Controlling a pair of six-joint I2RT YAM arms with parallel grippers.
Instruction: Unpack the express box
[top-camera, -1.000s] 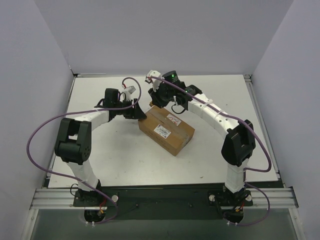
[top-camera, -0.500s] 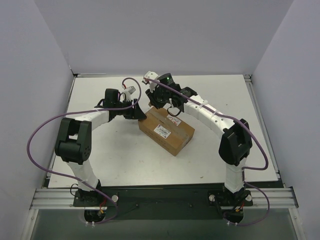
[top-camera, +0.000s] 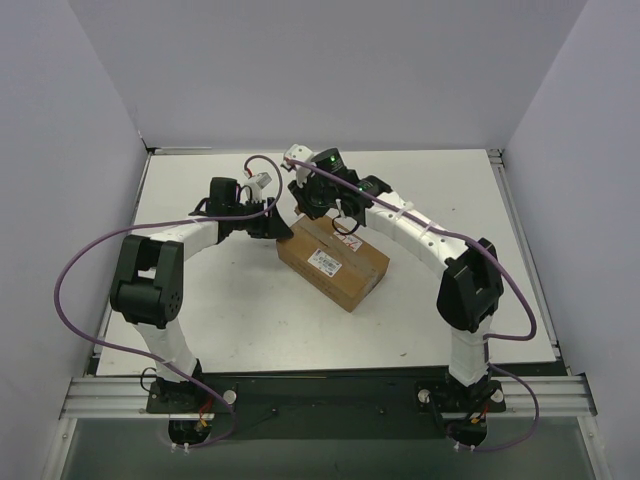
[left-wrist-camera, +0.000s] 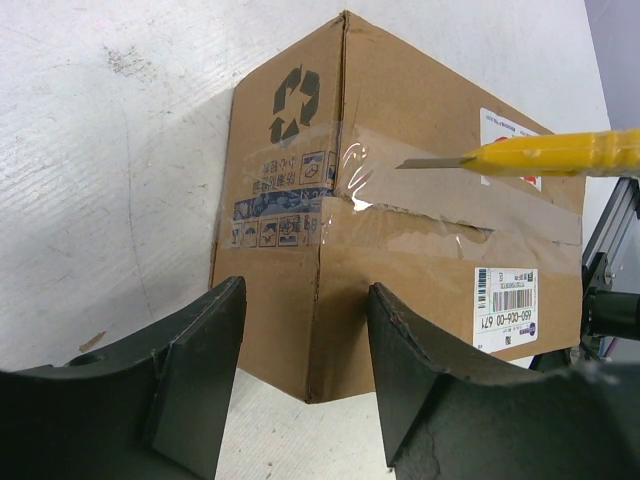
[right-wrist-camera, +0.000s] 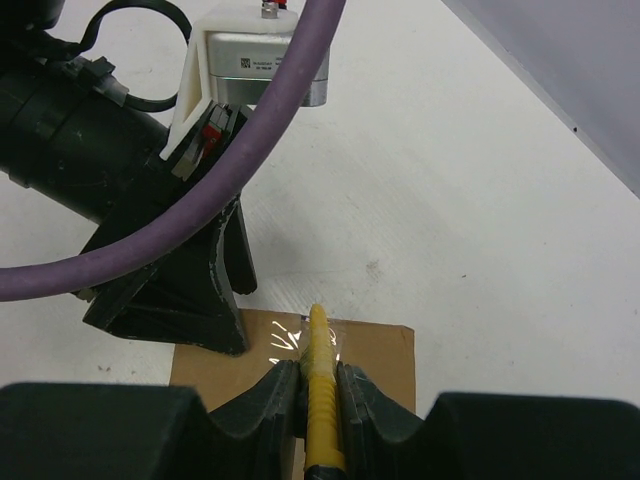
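Note:
The express box (top-camera: 333, 260) is a brown carton with a white label, lying mid-table; it also shows in the left wrist view (left-wrist-camera: 420, 250) and the right wrist view (right-wrist-camera: 370, 355). Its top tape seam (left-wrist-camera: 440, 215) is torn along part of its length. My left gripper (left-wrist-camera: 305, 385) is open, its fingers straddling the box's left corner without clamping it. My right gripper (right-wrist-camera: 318, 385) is shut on a yellow utility knife (right-wrist-camera: 320, 400). The knife's blade (left-wrist-camera: 430, 162) rests on the taped seam near the box's far end, close to the left gripper (top-camera: 281, 228).
White table top (top-camera: 240, 310) surrounds the box. Grey walls stand at the left, back and right. A purple cable (right-wrist-camera: 240, 160) and the left arm's wrist (right-wrist-camera: 90, 150) cross the right wrist view.
My right arm has shifted left along the box top, bringing the knife toward the box's far-left end. The left arm and box have stayed put.

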